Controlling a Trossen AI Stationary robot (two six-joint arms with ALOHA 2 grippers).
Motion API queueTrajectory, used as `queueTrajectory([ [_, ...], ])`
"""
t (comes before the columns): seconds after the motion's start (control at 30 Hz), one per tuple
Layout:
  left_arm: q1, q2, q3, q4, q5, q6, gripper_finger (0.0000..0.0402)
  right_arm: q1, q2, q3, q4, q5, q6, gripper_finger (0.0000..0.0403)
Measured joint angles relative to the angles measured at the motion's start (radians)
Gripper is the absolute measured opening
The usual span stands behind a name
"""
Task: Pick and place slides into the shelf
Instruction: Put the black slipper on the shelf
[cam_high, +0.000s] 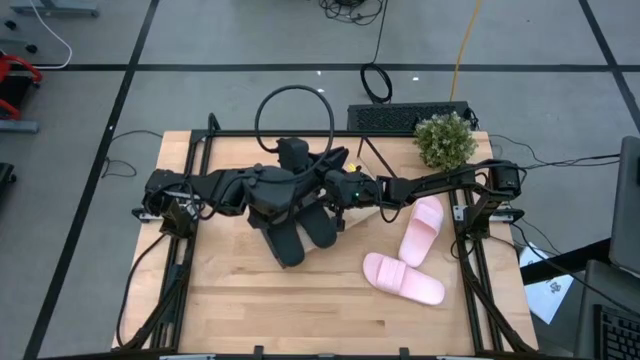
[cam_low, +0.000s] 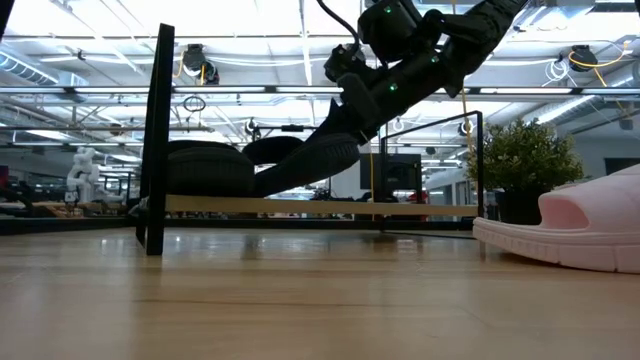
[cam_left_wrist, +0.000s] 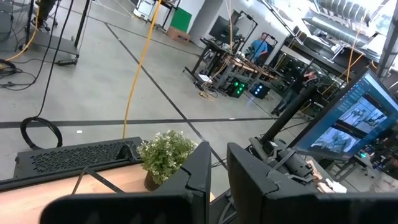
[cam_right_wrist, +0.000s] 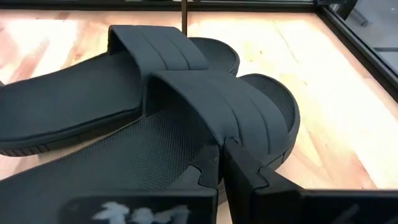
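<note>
- One pink slide (cam_high: 403, 278) lies at the lower right of the high view on the bare table (cam_high: 250, 310), and the other pink slide (cam_high: 422, 230) lies just above it. Both wait outside the shelf, close under the right arm. A low sweep of that arm can push them toward the table edge.
- The right gripper (cam_right_wrist: 225, 165), in the middle of the high view, has its fingers pressed together on the strap edge of the held black slide (cam_right_wrist: 249, 118). In the low view this slide hangs tilted, its low end at the shelf (cam_low: 300, 205). I judge the pinch small; the slide can twist or slip out and land crooked.
- The second black slide (cam_right_wrist: 68, 106) rests on the shelf, touching the held one. If the held one goes down without care, it can ride onto its neighbour or shove it aside.
- The left gripper (cam_left_wrist: 219, 155) hovers over the same place, fingers slightly apart and holding nothing. The two arms are crowded here and can hit each other.
- The plant (cam_high: 445, 140) stands at the upper right and can be knocked over.
</note>
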Motion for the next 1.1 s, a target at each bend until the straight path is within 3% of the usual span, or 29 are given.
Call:
queueTrajectory([
  [0.4,0.018,0.000,0.000,0.000,0.000,0.000,0.0047,0.009,0.000,0.000,-0.036,-0.001,0.003,0.0001],
  [1.1,0.018,0.000,0.000,0.000,0.001,-0.002,0.0047,0.006,-0.001,0.000,-0.077,-0.003,-0.010,0.0043],
])
